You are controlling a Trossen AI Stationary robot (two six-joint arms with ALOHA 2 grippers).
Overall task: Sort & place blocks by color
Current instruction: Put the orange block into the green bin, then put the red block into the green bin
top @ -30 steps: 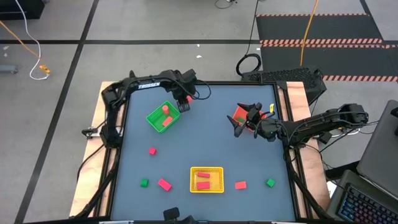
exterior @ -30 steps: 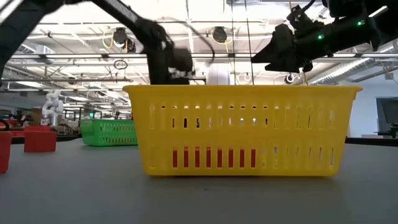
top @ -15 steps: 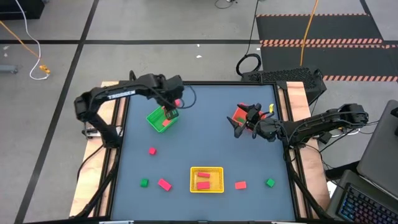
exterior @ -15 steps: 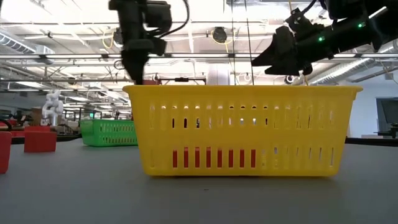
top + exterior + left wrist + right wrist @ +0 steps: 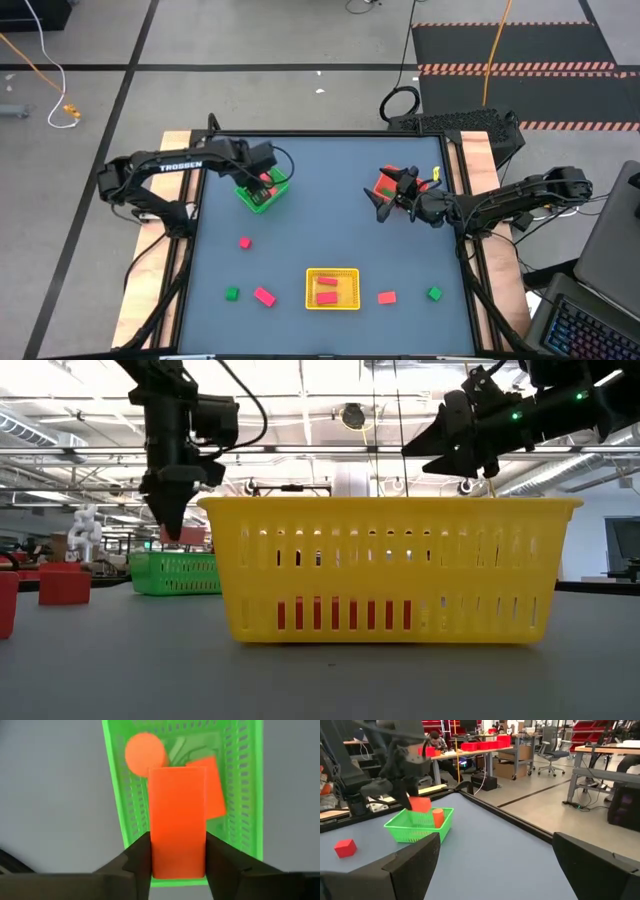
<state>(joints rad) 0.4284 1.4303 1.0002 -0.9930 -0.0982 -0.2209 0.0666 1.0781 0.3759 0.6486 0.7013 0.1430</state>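
— White lettering reading "TROSSEN" runs along the left arm [image 5: 165,167] at the upper left of the tabletop [image 5: 330,225] in the high view. I can read no other writing.

— And its gripper?

— The left gripper [image 5: 177,851] hangs over the green tray [image 5: 260,190], left of centre. Its fingers [image 5: 137,857] are clamped on a salmon block [image 5: 177,820], one on each side. The left wrist view shows a round salmon piece [image 5: 145,751] and another flat salmon block [image 5: 212,787] lying in the tray beneath it.

— What lies loose on the tabletop?

— Going left to right along the lower part of the high view: a green block [image 5: 232,294], a small pink block [image 5: 245,242] a little above it, a pink-red block [image 5: 264,296], then the yellow tray [image 5: 332,275] at lower centre with two reddish blocks [image 5: 327,290] inside. Right of it sit a red block [image 5: 387,297] and a second green block [image 5: 434,293].

— And the right side?

— The right gripper [image 5: 392,203] hovers beside the red tray [image 5: 386,181], right of centre, jaws spread wide with nothing between them.
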